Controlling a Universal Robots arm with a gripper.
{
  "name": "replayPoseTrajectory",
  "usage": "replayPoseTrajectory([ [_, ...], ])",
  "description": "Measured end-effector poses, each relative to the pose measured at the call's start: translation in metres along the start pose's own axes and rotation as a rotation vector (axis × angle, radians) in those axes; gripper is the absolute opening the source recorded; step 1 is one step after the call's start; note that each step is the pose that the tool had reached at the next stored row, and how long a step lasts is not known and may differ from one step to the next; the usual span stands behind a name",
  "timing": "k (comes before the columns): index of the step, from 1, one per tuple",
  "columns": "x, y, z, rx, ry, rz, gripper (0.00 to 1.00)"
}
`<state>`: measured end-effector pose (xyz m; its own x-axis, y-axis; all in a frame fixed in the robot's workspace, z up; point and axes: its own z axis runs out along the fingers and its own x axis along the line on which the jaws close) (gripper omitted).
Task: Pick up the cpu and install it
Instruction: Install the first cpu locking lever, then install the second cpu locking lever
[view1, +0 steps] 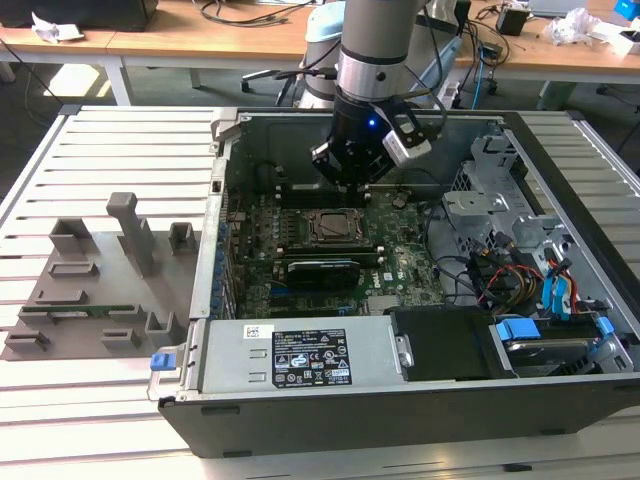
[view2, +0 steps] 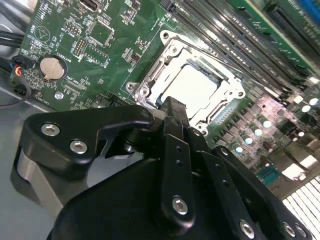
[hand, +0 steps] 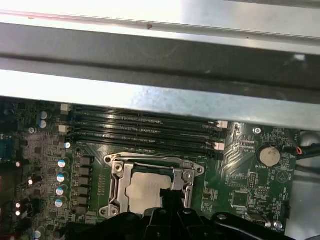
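The cpu lies flat in the metal-framed socket on the green motherboard, its silvery top showing inside the open frame. It also shows in the first wrist view as the cpu within the socket. My gripper hangs just above the socket's edge, its dark tip overlapping one side of the chip, shut and holding nothing. In the exterior view the gripper sits inside the open computer case, right behind the socket.
Memory slots run beside the socket, with the case wall beyond them. A coin battery sits on the board. Drive cage and cables fill the exterior view's right. A grey parts fixture holding a green memory stick stands outside the case on the left.
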<state>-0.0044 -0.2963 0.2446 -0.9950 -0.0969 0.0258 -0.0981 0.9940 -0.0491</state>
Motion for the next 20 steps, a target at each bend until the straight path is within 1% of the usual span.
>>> replayPoseTrajectory([
  [1, 0.0001, -0.0001, -0.0023, 0.0019, 0.0002, 0.0, 0.11],
  [2, 0.0002, -0.0003, -0.0064, 0.0046, 0.0006, 0.0, 0.11],
  [5, 0.0003, -0.0006, -0.0129, 0.008, 0.0008, 0.0, 0.11],
  [17, 0.0004, -0.0007, -0.0134, 0.008, 0.0008, 0.0, 0.11],
  [20, 0.0005, -0.002, -0.0134, 0.0081, 0.0009, 0.0, 0.11],
])
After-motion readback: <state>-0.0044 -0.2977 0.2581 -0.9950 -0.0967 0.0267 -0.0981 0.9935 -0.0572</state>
